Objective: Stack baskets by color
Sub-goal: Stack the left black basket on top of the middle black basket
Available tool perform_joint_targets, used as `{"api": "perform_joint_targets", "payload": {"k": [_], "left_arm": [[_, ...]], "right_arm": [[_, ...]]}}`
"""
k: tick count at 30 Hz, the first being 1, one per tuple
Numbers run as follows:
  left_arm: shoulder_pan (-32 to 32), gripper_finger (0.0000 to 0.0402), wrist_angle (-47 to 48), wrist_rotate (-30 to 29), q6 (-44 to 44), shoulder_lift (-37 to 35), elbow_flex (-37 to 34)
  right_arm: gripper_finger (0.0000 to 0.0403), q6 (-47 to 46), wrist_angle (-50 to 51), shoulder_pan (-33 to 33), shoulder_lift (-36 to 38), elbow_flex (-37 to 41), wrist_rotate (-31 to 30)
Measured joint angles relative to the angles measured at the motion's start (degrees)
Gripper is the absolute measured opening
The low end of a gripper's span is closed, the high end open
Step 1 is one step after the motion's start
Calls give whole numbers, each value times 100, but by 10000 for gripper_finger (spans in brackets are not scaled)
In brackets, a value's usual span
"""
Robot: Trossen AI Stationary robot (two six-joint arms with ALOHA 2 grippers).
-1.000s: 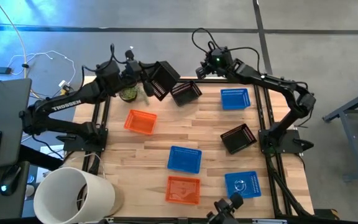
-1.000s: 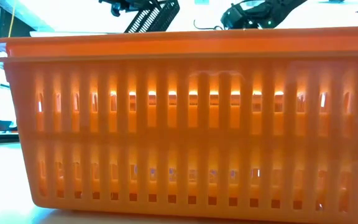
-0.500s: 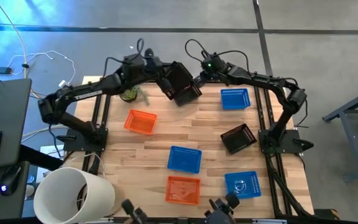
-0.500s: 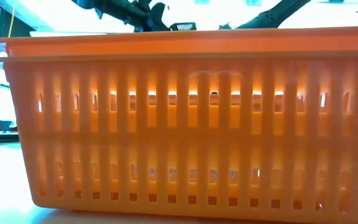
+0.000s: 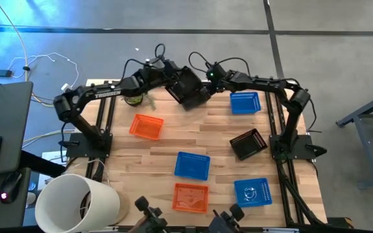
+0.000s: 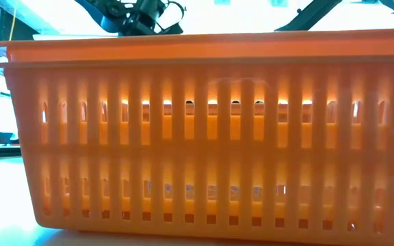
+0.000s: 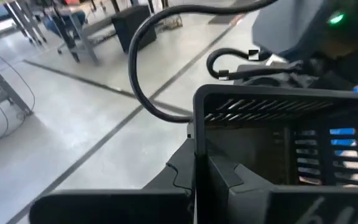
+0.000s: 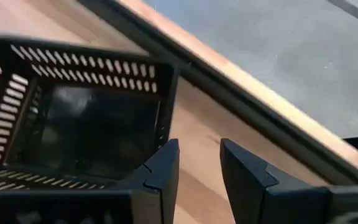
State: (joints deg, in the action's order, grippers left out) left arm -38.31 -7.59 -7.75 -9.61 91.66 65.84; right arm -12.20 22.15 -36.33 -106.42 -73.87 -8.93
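1. Left gripper [image 5: 173, 81] sits at the far edge of the table [image 5: 219, 139], clamped on the rim of a black basket [image 5: 188, 87]. Left wrist view shows its fingers pinching the wall, so it's a firm hold.
2. That carried basket sits over a second black basket [image 8: 86, 124] at the same far-edge spot. From above the two overlap and I can't separate the outlines. The top one is not seated but still tilted above the lower.
3. Right gripper [image 8: 197, 165] is just beside the pair, on the side toward the far blue basket [image 5: 245, 102]. Fingers parted, nothing between them; the black basket's near wall is right in front of the tips.
4. Key relation: the baskets lie between the two grippers, left one holding, right one free and touching distance away. My read: nesting needs the long sides of both baskets lined up, and the right arm is best placed to steady the lower one.
5. Third black basket [image 5: 248, 144] lies skewed near the right arm's base, well apart from the pair, clearly closer to the right arm.
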Motion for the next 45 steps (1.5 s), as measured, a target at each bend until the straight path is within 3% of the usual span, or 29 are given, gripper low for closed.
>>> {"api": "perform_joint_targets", "payload": {"k": [9, 23, 40, 45], "left_arm": [[-58, 0, -18, 4, 62, 379, -2], [-78, 0, -381, 109, 149, 664, -4], [-111, 0, 161, 111, -323, 664, -7], [-111, 0, 334, 133, -367, 664, -7]], "right_arm": [[103, -201, 279, 10, -203, 0, -285], [103, -439, 350, 237, -262, 24, -108], [103, -338, 334, 513, -333, 24, 920], [103, -333, 507, 565, -182, 24, 803]]}}
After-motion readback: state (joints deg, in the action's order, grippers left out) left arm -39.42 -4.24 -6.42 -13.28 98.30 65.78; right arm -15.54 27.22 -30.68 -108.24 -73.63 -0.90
